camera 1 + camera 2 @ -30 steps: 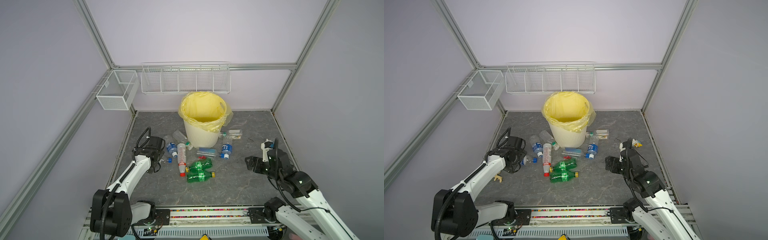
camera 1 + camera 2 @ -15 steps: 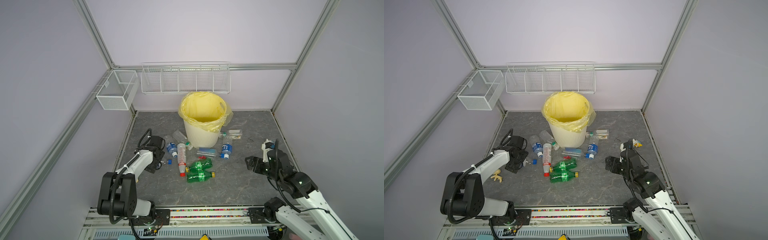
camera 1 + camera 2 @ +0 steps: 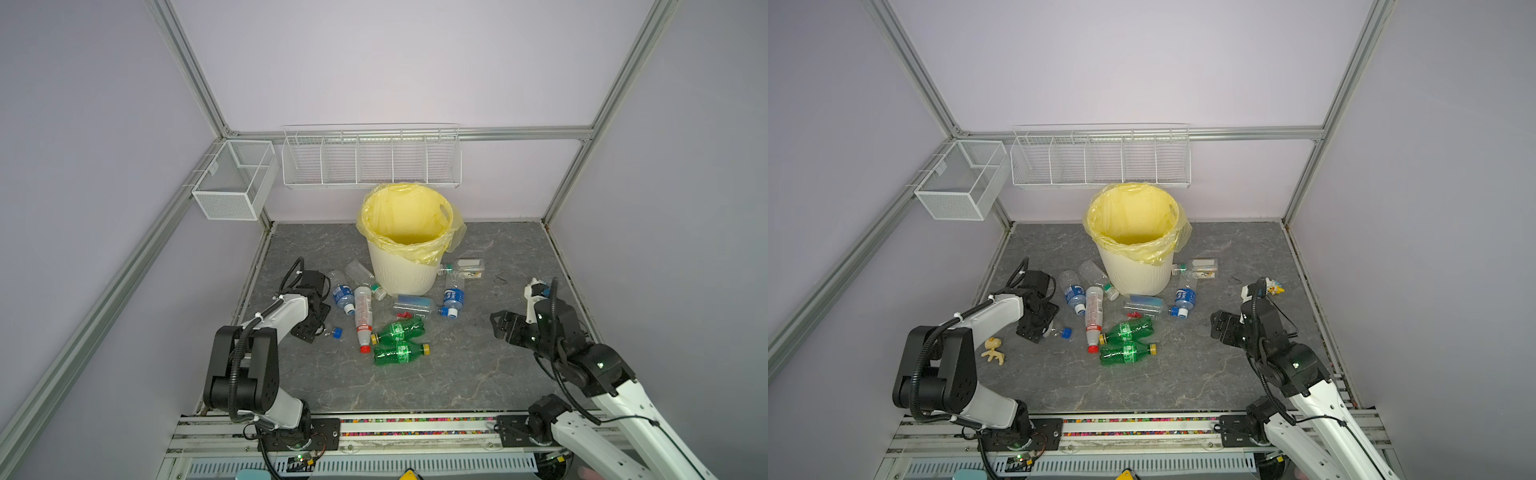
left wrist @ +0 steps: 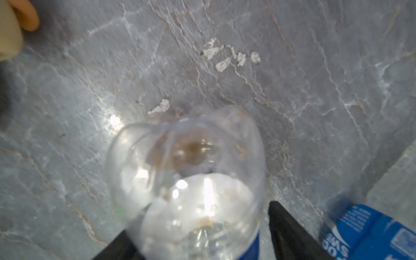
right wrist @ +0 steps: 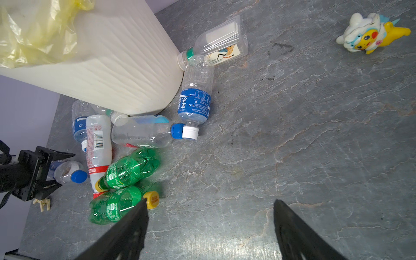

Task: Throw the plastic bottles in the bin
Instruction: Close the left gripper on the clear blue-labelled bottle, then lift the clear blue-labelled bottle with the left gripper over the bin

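While the left gripper (image 5: 65, 170) straddles the small clear bottle (image 4: 184, 180), which lies on its side left of the bin (image 3: 399, 274) and nearer the robot than it, the jaws are not yet clamped: a sliver of floor (image 4: 315, 90) shows between one finger and the bottle's wall. To my judgement the squeeze should be gentle and square across the round body, not on the tapering shoulder near the blue cap. The wall is thin, glossy and already dented, so it would buckle under force or squirt out sideways. The lift then has to clear the bin's tall rim before any release. The floor is a grey, veined, stone-like sheet with a dull sheen, on which a cylinder rolls easily. The bin is cream plastic, finely ribbed and narrowing toward its foot, with a crinkled translucent yellow bag (image 3: 405, 216) folded over its rim. The other bottles (image 5: 139, 132) huddle at the bin's foot, mostly clear with blue or red-and-white labels. Just in front of them lie two green bottles (image 5: 130, 168), dimpled and yellow-capped. Right of the bin, the right gripper (image 5: 209, 202) hangs with its jaws wide apart and nothing between them.
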